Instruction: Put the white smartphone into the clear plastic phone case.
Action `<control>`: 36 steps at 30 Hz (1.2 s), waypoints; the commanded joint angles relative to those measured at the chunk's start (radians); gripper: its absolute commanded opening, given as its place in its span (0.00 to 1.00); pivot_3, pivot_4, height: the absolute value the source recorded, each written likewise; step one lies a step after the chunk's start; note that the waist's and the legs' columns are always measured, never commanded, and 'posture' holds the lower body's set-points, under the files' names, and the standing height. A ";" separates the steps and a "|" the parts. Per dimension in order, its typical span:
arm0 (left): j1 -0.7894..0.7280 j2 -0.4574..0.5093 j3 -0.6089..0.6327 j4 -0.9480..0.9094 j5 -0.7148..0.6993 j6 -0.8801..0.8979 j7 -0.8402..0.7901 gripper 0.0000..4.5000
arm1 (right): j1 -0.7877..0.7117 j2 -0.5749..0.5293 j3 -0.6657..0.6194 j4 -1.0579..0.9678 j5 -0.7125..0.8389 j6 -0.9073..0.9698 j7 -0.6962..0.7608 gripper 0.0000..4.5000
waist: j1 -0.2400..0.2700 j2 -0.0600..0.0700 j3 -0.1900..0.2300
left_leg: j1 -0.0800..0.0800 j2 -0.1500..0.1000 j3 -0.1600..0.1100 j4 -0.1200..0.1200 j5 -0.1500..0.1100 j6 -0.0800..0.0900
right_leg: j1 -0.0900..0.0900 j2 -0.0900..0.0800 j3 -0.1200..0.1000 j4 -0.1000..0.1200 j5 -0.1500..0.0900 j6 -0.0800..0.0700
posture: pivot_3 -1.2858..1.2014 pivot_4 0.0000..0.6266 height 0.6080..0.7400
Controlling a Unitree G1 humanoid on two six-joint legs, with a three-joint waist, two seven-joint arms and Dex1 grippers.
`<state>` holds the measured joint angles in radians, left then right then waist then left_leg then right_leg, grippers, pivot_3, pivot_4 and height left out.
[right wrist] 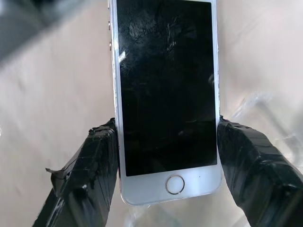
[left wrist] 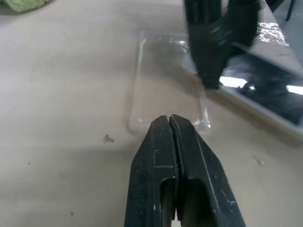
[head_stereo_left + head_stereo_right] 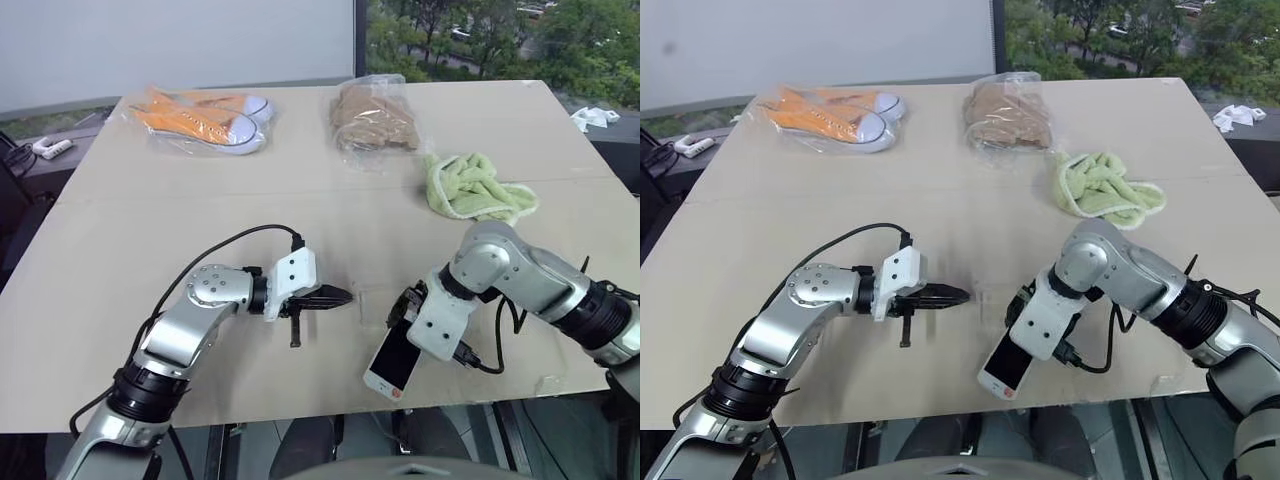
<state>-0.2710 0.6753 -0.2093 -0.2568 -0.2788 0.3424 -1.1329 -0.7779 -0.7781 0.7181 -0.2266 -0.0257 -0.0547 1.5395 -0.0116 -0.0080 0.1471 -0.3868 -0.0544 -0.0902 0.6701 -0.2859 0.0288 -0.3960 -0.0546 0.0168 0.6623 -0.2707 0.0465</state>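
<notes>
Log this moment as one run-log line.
right gripper: holds white smartphone | left gripper: shut at clear plastic phone case | phone not yet in case

White smartphone (image 1: 166, 94), black screen up, tilted above the clear plastic phone case (image 2: 165, 85) lying flat on the table

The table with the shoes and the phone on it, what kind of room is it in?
Probably an indoor test room or lab, several floors up. A plain work table holds practice things: bagged orange shoes, a green cloth. A window behind it looks out over treetops.
</notes>
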 commanded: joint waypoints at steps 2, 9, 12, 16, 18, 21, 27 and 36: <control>-0.004 -0.006 0.001 -0.024 -0.010 -0.017 0.001 0.00 | -0.029 -0.036 -0.121 -0.077 0.119 0.175 0.058 0.60 | 0.001 0.000 0.000 | 0.000 0.000 0.000 0.000 0.000 0.000 | 0.000 0.000 0.000 0.000 0.000 0.000 | 0.52 0.24 1.00; -0.001 -0.005 0.006 -0.008 -0.006 -0.028 0.002 0.00 | 0.020 -0.075 -0.239 -0.104 0.108 0.347 -0.089 0.60 | 0.002 0.000 0.000 | 0.000 0.000 0.000 0.000 0.000 0.000 | 0.000 0.000 0.000 -0.001 0.000 0.000 | 0.52 0.24 1.00; -0.002 -0.005 0.005 0.001 -0.004 -0.035 0.000 0.00 | 0.076 -0.058 -0.288 -0.145 0.112 0.445 -0.180 0.60 | 0.003 0.000 0.000 | -0.001 0.000 0.000 -0.001 0.000 0.000 | -0.001 0.000 0.000 -0.001 0.000 0.000 | 0.52 0.24 1.00; -0.007 -0.002 0.007 0.014 -0.004 -0.046 -0.006 0.00 | 0.130 -0.042 -0.335 -0.200 0.134 0.586 -0.265 0.60 | 0.002 0.000 0.000 | -0.004 0.000 0.000 0.000 0.000 0.000 | -0.004 -0.001 0.000 0.000 0.000 0.000 | 0.52 0.24 1.00; -0.009 0.000 0.009 0.024 -0.002 -0.055 -0.010 0.00 | 0.138 -0.055 -0.324 -0.220 0.086 0.662 -0.311 0.60 | 0.003 0.000 0.000 | -0.006 0.000 0.000 0.000 0.000 0.000 | -0.005 -0.001 0.000 0.000 0.000 0.000 | 0.52 0.24 1.00; -0.013 0.002 0.011 0.039 0.000 -0.066 -0.015 0.00 | 0.151 -0.097 -0.282 -0.243 -0.003 0.682 -0.346 0.60 | 0.004 0.000 0.000 | -0.007 0.000 0.000 0.000 0.000 0.000 | -0.007 -0.001 0.000 0.000 0.000 0.000 | 0.52 0.24 1.00; -0.024 0.000 0.011 0.067 0.003 -0.086 -0.023 0.00 | 0.176 -0.145 -0.243 -0.306 -0.088 0.670 -0.347 0.60 | 0.001 0.000 0.000 | -0.012 0.000 0.001 0.000 0.000 0.000 | -0.011 -0.001 0.000 0.000 0.000 0.000 | 0.52 0.24 1.00; -0.028 0.007 0.011 0.090 -0.003 -0.100 -0.047 0.00 | 0.242 -0.167 -0.210 -0.467 -0.131 0.797 -0.370 0.60 | 0.001 0.000 0.000 | -0.012 0.000 0.001 0.000 0.000 0.000 | -0.011 0.000 0.000 0.001 0.000 0.000 | 0.52 0.24 1.00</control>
<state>-0.2981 0.6734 -0.2076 -0.1477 -0.2739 0.2557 -1.1693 -0.5309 -0.9403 0.5104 -0.6507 -0.1281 0.7218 1.1902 -0.0105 -0.0081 0.1471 -0.3987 -0.0549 -0.0896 0.6705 -0.2858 0.0288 -0.4072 -0.0550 0.0171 0.6630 -0.2706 0.0465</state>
